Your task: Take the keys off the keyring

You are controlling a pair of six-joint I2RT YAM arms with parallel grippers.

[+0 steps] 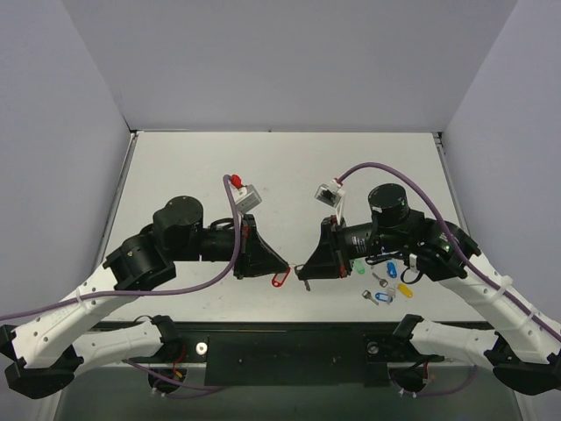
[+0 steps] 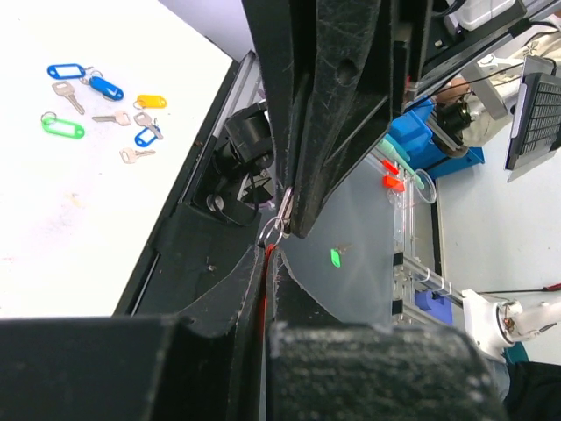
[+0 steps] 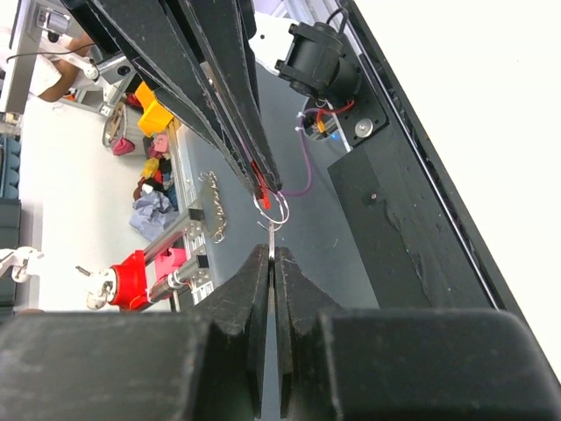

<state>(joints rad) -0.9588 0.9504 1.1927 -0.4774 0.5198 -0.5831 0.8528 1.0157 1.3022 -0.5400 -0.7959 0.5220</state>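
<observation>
Right gripper (image 3: 273, 252) pinching the key (image 3: 273, 231), left gripper (image 2: 266, 254) pinching the red tag (image 2: 264, 294): wind the key round the ring (image 3: 272, 203), don't yank.

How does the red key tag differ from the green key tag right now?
The red key tag is clamped in the left gripper; the green key tag lies loose on the table. The red tag's ring carries a key, pinched by the right gripper; the green tag's ring looks empty. Both are small oblong plastic tags.
</observation>
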